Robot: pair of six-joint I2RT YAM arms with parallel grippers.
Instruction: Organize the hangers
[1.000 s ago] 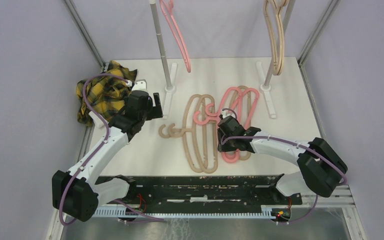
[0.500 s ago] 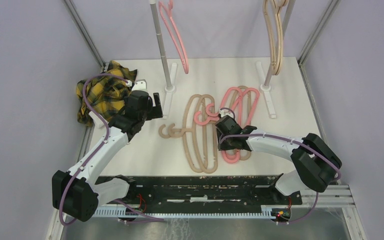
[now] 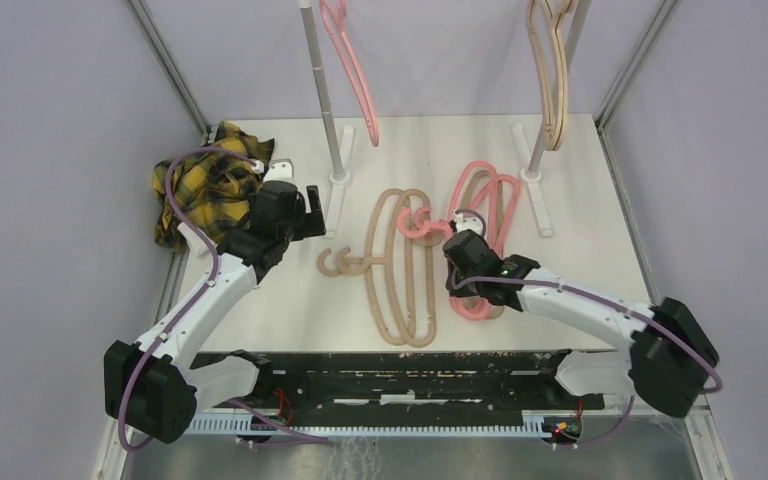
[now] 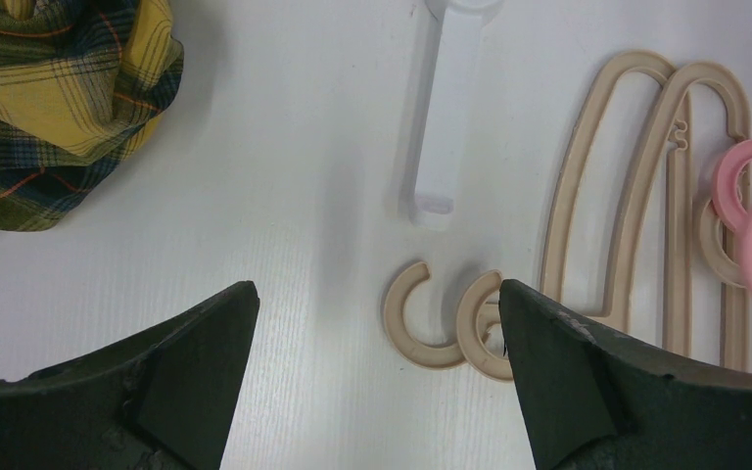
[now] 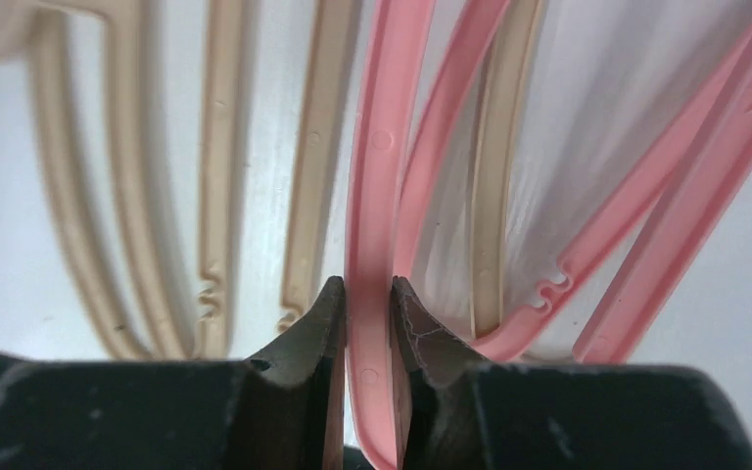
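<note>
Two beige hangers (image 3: 400, 290) lie side by side mid-table, their hooks (image 4: 394, 318) pointing left. Just right of them lie the pink hangers (image 3: 490, 195), overlapping a beige one (image 5: 490, 196). My right gripper (image 3: 460, 270) is shut on the left bar of a pink hanger (image 5: 372, 147), with the bar pinched between both fingertips (image 5: 367, 289). My left gripper (image 3: 305, 210) hovers open left of the beige hooks with nothing between its fingers (image 4: 377, 323). One pink hanger (image 3: 355, 75) and two beige hangers (image 3: 552, 80) hang on the rack at the back.
A yellow-black plaid cloth (image 3: 200, 185) is bunched at the table's back left corner, close behind my left gripper. Two upright rack posts (image 3: 322, 90) (image 3: 540, 140) stand on white feet (image 4: 441, 117) at the back. Frame bars run along both table sides.
My right gripper has closed on the pink hanger's bar. That pink hanger has shifted toward the back, and the right elbow has swung out to the right. The left arm has stayed still.
</note>
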